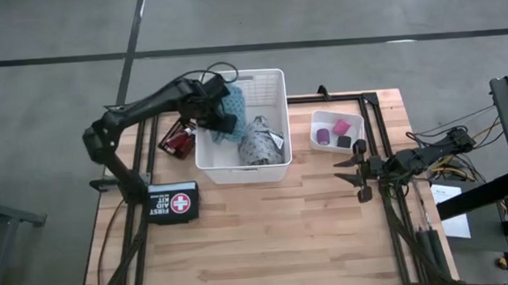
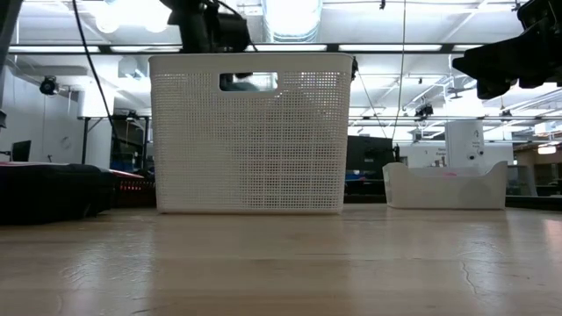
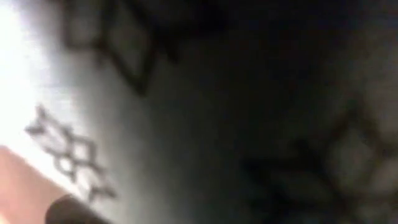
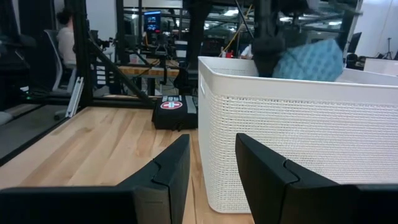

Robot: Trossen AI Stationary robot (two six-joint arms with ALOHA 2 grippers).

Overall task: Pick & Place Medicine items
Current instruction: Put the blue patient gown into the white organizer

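My left gripper (image 1: pixel 220 120) is over the far left part of the white basket (image 1: pixel 242 168), pointing steeply down, shut on the teal patterned cloth (image 1: pixel 233 100). The right wrist view shows that cloth (image 4: pixel 311 59) bulging above the basket's rim. A grey patterned cloth (image 1: pixel 258 142) lies inside the basket. Red bottles with white caps (image 1: pixel 179 140) lie on the table just left of the basket. Purple, pink and black rolls (image 1: pixel 337 133) sit in a small white tray (image 1: pixel 316 124). My right gripper (image 1: pixel 358 173) waits open by the table's right edge. My left gripper holds the teal cloth (image 4: pixel 292 62) from above, fingers pointing steeply down. The gripper's own body hides the place of contact. The cloth bunches beside and below the gripper (image 4: pixel 267 46); its lower part is hidden behind the basket's wall. Patterned cloth (image 3: pixel 186 112) fills the left wrist view.
A black first aid pouch (image 1: pixel 174 203) lies near the table's left edge, in front of the basket. The basket (image 2: pixel 250 132) stands tall at the far middle, the tray (image 2: pixel 448 186) to its right. Bare wooden table spreads across the near half.
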